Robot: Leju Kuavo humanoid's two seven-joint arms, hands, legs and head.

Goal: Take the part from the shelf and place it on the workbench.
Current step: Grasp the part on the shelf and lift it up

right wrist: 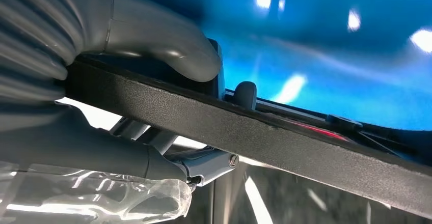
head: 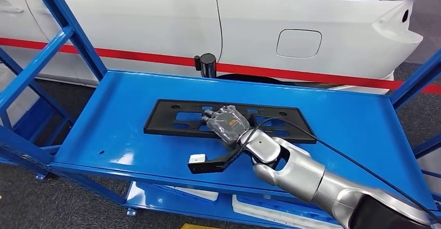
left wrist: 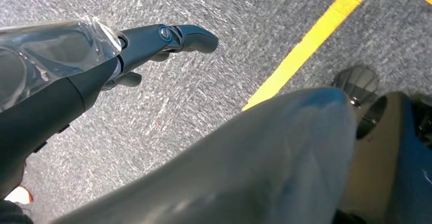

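A flat black part [head: 177,117], a long rectangular plate with cut-outs, lies on the top deck of a blue shelf [head: 119,91], lengthwise across the middle of the deck and nearer its back edge than its front edge. The right robot hand [head: 227,122], wrapped in clear plastic film, rests over the part's right half; in the right wrist view the thick grey thumb [right wrist: 168,51] lies on one face of the part's textured black edge [right wrist: 285,142] and darker fingers [right wrist: 204,165] curl under the other face, so the right robot hand grips the part. A smaller black bracket with a white end [head: 208,162] is fixed to the wrist of the silver right arm [head: 307,179]. A black cable [head: 333,153] runs from the wrist across the part's right end. A black cylinder [head: 206,63] stands at the deck's back edge, before a white car [head: 312,21] with a red stripe. The left robot hand [left wrist: 102,63], also film-covered, hangs over grey carpet floor [left wrist: 204,107] beside a yellow line [left wrist: 311,40], fingers loosely extended and holding nothing.
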